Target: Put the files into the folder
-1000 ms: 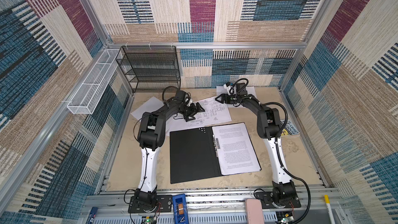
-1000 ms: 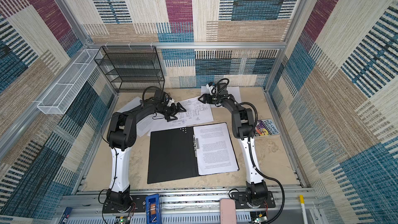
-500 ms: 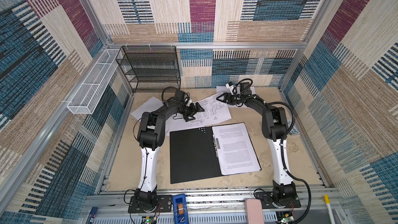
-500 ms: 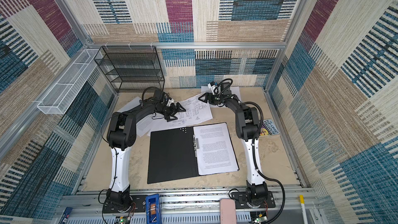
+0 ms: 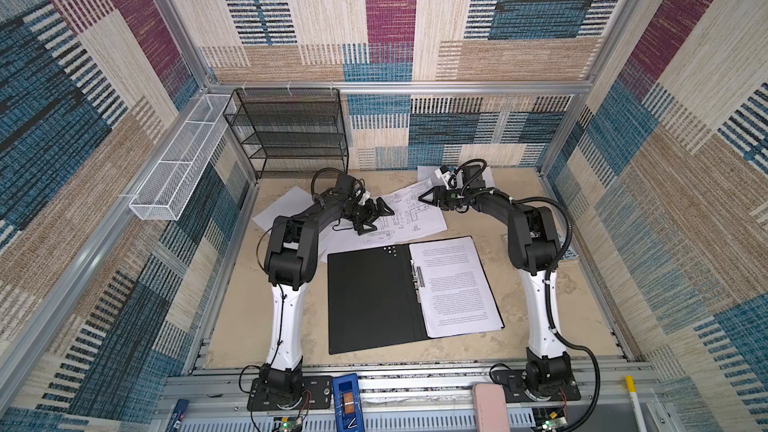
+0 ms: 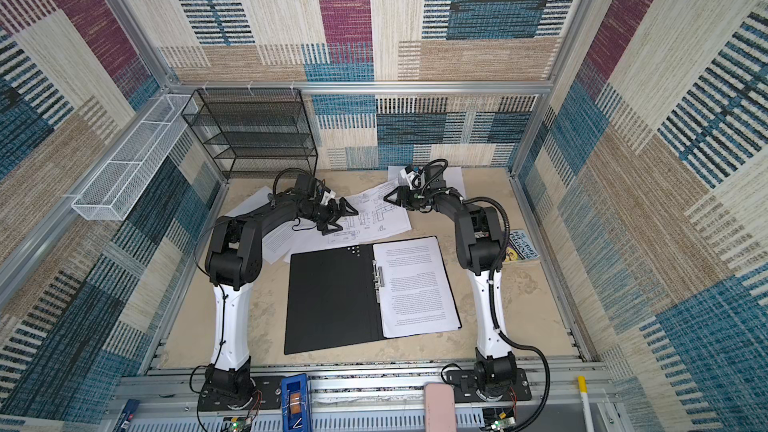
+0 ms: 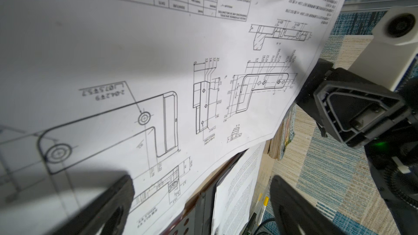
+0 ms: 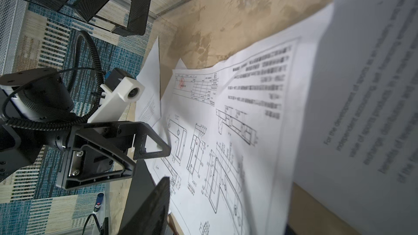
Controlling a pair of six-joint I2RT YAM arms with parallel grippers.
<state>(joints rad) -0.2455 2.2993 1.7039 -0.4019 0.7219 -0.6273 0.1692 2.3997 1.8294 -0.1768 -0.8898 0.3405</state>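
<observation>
One page filed: a printed page (image 5: 453, 284) lies flat on the right half of the folder (image 5: 365, 297), which is spread open, black side up, in the lower middle of both top views.
Clip: the metal clip (image 5: 417, 278) runs along the fold beside that page; whether it presses the page down cannot be told.
Sheet being worked: the drawing sheet (image 5: 409, 218) sits just above the folder in the frame, between the two grippers and not in the folder.
Left gripper (image 5: 380, 222): jaws spread wide with nothing between them, over the left end of the drawing sheet.
Right gripper (image 5: 422, 198): at the sheet's right end; its jaws stand open and do not pinch paper; I cannot tell how far open they are or whether they are moving.
Loose sheets: a partly printed sheet (image 5: 282, 209) at middle left under the left arm and a far sheet (image 5: 428, 172) behind the right gripper.
Book (image 6: 521, 245): at the right edge, not part of the job.
Progress: early by my reading, with one page in and at least four out.
</observation>
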